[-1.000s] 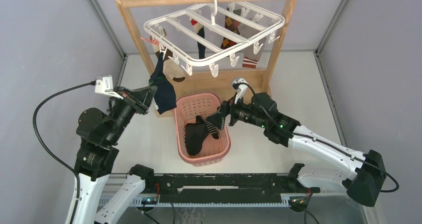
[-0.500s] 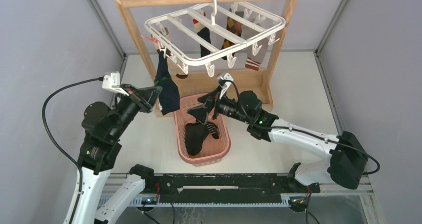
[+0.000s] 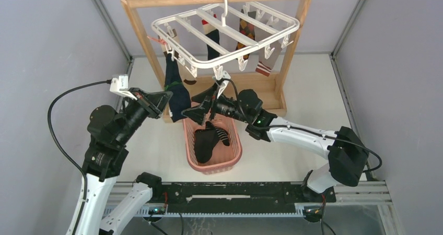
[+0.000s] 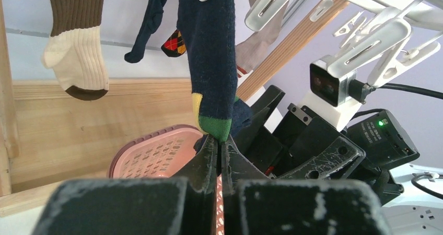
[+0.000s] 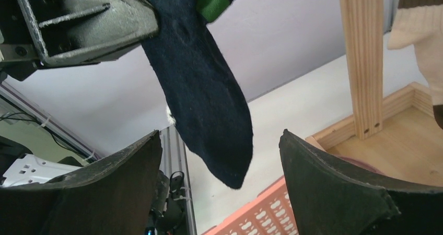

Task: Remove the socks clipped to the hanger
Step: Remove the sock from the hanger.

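The white hanger hangs by its hook from the wooden rack's bar. One of the socks, navy with a green and yellow band, dangles from a clip at the hanger's front left. My left gripper is shut on its green band. My right gripper stands open just right of it, and the sock's dark toe hangs between its fingers without touching them. Still clipped are an argyle sock, a grey sock with a red-white cuff and a brown-and-cream sock.
A pink basket stands under the hanger's front, with black socks inside. The wooden rack has posts on both sides and a base board behind the basket. Grey walls close in left and right.
My right arm has swung left and up from over the basket until its open fingers flank the navy sock's toe. The left gripper barely moved, still gripping the sock.
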Motion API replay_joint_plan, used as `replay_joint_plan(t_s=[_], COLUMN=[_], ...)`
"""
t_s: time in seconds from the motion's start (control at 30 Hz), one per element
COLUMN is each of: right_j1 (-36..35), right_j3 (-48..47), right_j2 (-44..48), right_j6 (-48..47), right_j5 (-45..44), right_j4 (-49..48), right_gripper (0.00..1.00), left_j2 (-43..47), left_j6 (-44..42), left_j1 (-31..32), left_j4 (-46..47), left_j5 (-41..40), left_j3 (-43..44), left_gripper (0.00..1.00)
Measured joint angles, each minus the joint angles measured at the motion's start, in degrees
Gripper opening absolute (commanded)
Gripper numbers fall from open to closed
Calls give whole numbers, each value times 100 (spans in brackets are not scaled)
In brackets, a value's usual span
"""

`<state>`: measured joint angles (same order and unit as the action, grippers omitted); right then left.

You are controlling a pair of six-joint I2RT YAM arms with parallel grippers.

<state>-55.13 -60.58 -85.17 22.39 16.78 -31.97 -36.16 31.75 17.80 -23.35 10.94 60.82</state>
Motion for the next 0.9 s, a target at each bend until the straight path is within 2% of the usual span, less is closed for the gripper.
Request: replay_joint_plan(t_s=[0.23,0.37,0.53,0.7,0.9], right_j1=[-35,-109,-192,-201,-201], right_j3=[-363,-472,-476,-481,-485], right_j2=[-361,-505,-531,-531,-535], right_j6=[2,2,17,44,103], right_j5=[127,181,282,321,334], right_j4=[-61,-66,-68,-66,-76], right_gripper=[89,85,72,51,36], left_j2=[-11,-11,-11,-11,-20], left_j6=[31,33,35,35,33], left_j1=[0,0,0,0,0], left_j4=[-44,-76,-103,-122,-125], left_j5=[35,42,42,39,15], left_j3=[0,0,0,0,0], left_gripper=[2,2,5,12,15])
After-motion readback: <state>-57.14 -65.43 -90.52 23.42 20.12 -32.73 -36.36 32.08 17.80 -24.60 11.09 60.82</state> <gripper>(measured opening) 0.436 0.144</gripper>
